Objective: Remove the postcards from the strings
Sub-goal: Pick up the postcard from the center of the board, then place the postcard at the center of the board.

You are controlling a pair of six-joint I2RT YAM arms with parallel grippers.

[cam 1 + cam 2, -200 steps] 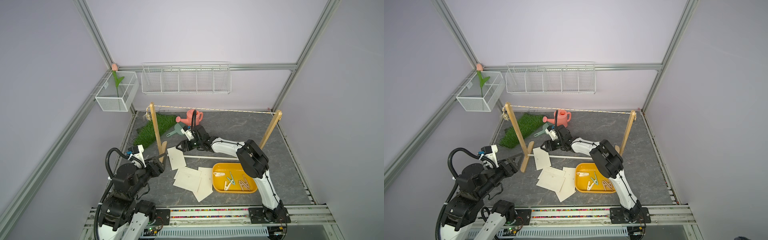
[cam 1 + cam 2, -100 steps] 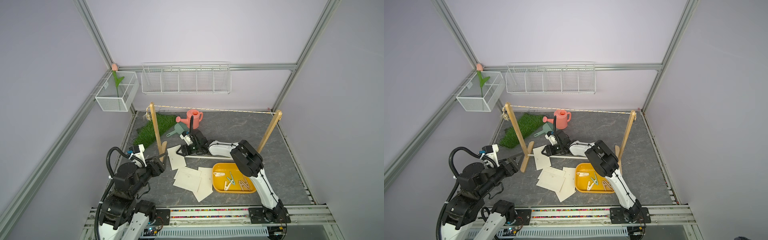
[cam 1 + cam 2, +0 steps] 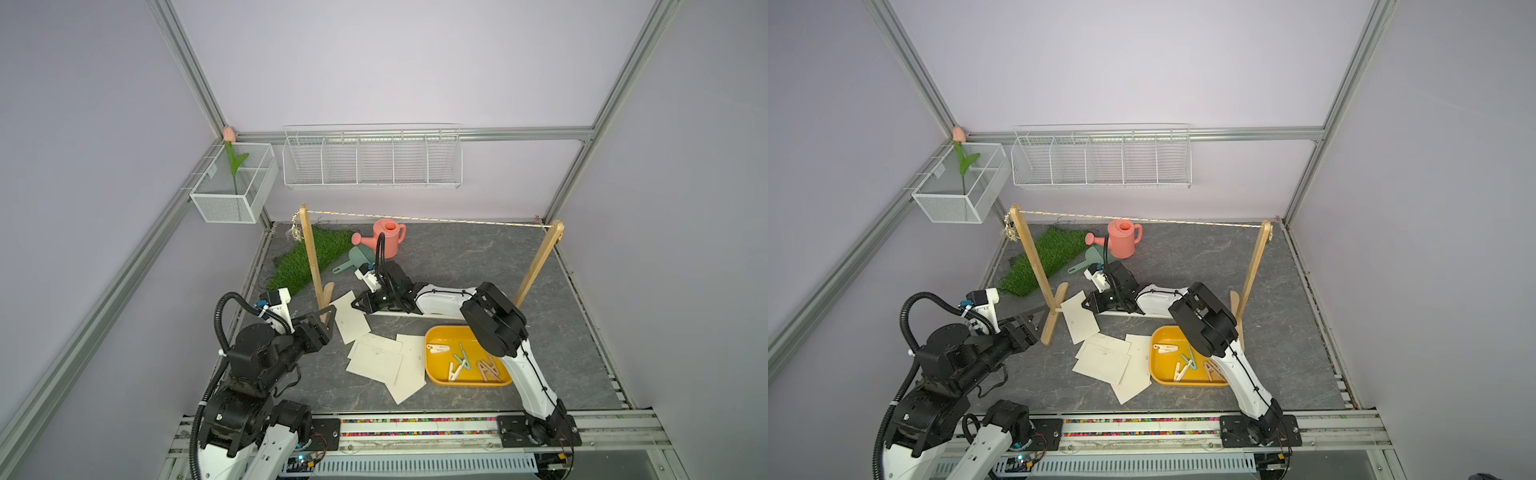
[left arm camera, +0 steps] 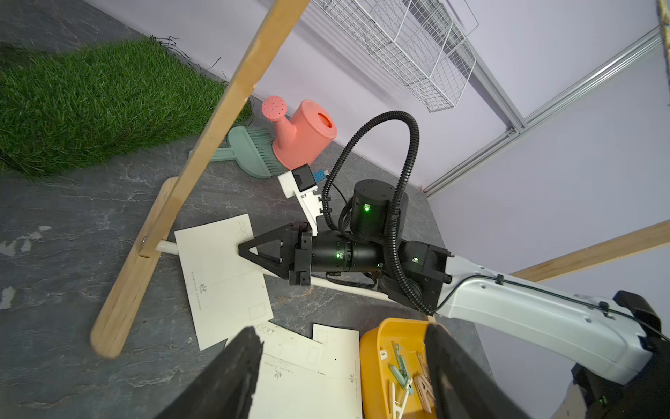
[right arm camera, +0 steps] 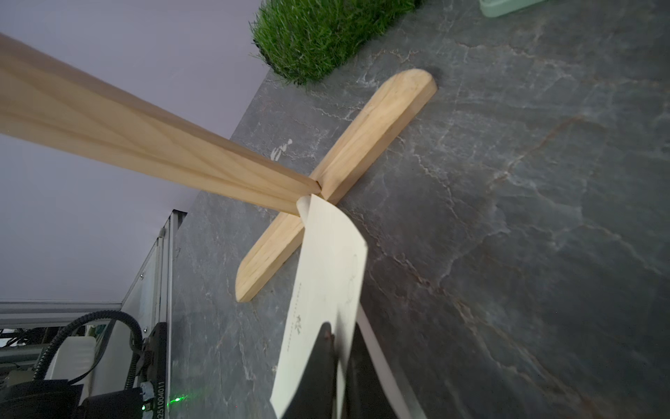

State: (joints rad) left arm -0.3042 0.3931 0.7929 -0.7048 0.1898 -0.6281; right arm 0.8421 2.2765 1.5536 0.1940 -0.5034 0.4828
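Still being closed, the right claw (image 3: 355, 303) is now almost clenched on the edge of 1 card (image 5: 328, 261). A second ago its jaws were spread over that same edge. In the right wrist view the paper is seen nipped between the fingers (image 5: 321, 366), and its free end is curled up ahead of them, toward the foot of the post (image 3: 311, 257). The rest of that card is draped over the rod (image 4: 340, 284) beneath the claw.

High above the claw the string (image 3: 415, 218) is stretched bare between the 2 posts; no card is hung on it. The other cards (image 3: 380, 361) are heaped on the table beside the claw, toward the tray (image 3: 469, 383) where the pegs (image 3: 459, 362) are kept.

The left claw (image 4: 344, 381) is held spread and empty, unmoved, facing the right claw across the gripped card.

Removal from the string is judged done already. This fresh grip is read as tidying, with the stray card to be lifted to the heap. Since only an edge is pinched, slipping or creasing is to be feared.
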